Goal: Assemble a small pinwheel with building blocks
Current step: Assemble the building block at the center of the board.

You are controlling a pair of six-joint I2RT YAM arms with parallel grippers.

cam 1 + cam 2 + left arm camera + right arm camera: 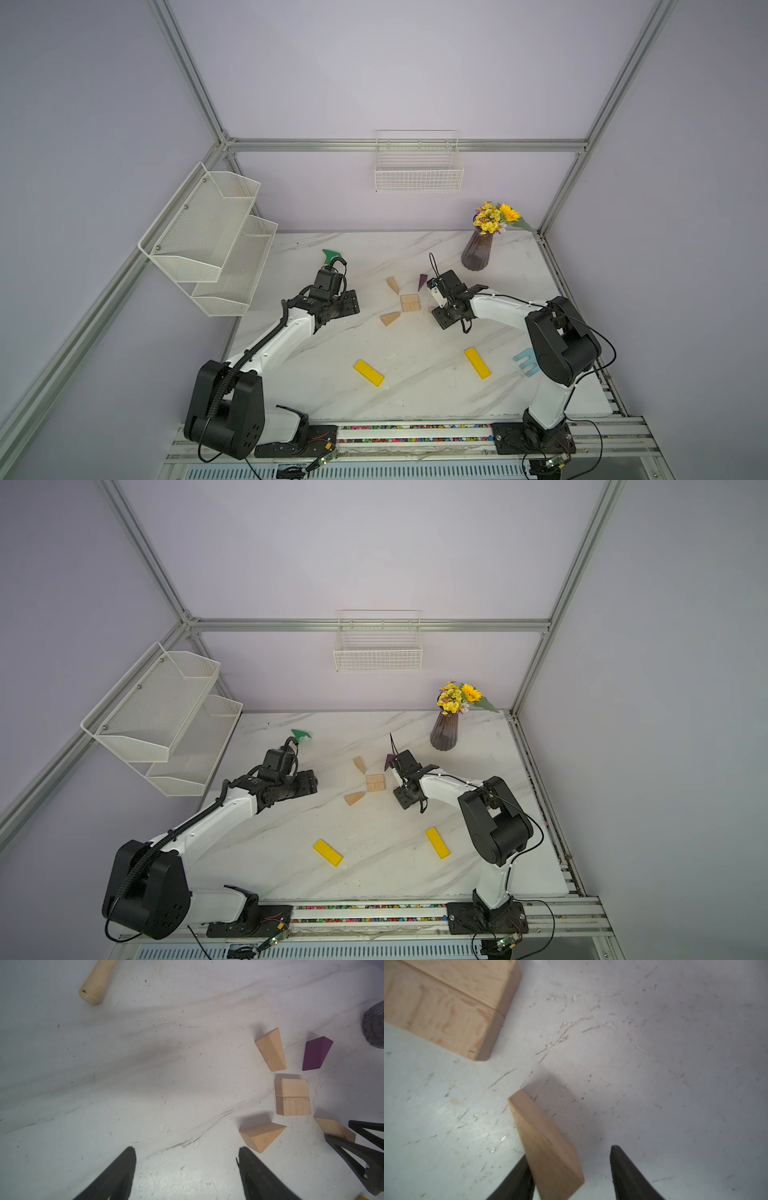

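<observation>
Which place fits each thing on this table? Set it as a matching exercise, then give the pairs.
Things:
1. purple wedge
2. vase of flowers
3. pale blue toy fork
4. yellow bars

Places:
A. near half of the table, lying flat
B. far right corner
C. just beyond the two tan blocks
D. partly behind the right arm

Pairs: 1-C, 2-B, 3-D, 4-A

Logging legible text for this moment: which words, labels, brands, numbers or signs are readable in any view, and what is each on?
No text can be read in any view.
Faint grooves on the top of one tan rectangular block: not readable as characters.
A pale mark on the left arm's black wrist link: too small to read.
</observation>
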